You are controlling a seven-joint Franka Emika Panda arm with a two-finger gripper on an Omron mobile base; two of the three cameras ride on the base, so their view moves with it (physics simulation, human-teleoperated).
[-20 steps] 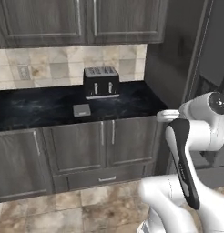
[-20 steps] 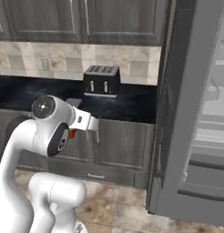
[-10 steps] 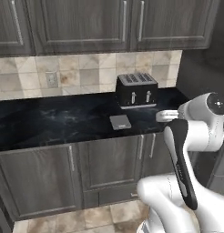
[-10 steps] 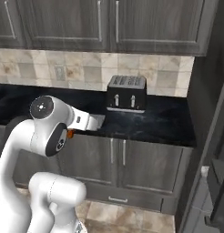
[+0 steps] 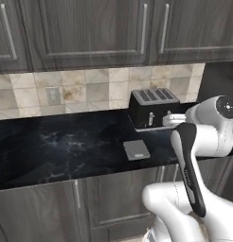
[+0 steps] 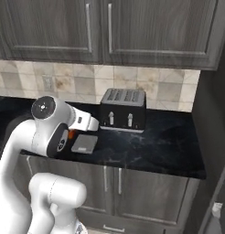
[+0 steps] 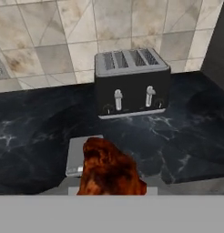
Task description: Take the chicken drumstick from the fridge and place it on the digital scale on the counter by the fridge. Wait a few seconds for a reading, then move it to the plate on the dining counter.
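In the hand view the orange-brown chicken drumstick (image 7: 109,170) sits between the fingers of my gripper (image 7: 112,187), which is shut on it. Its tip shows as an orange spot (image 6: 71,135) beside the arm in the right base view. The digital scale (image 7: 78,157) (image 5: 136,149) (image 6: 84,143) lies flat and bare on the black counter (image 5: 57,146), just beyond and slightly left of the drumstick. The fridge (image 6: 214,114) shows as a dark grey side at the right edge. The plate and the dining counter are out of view.
A black toaster (image 5: 154,109) (image 6: 123,109) (image 7: 132,82) stands against the beige tile backsplash (image 7: 63,41), behind and right of the scale. Dark wood-grain cabinets (image 5: 90,33) hang above the counter. More cabinet fronts (image 6: 132,192) sit under it.
The whole picture has shifted: the base has driven away from the open fridge toward the counter, so toaster and scale now sit closer and more central. The gripper still holds the drumstick.
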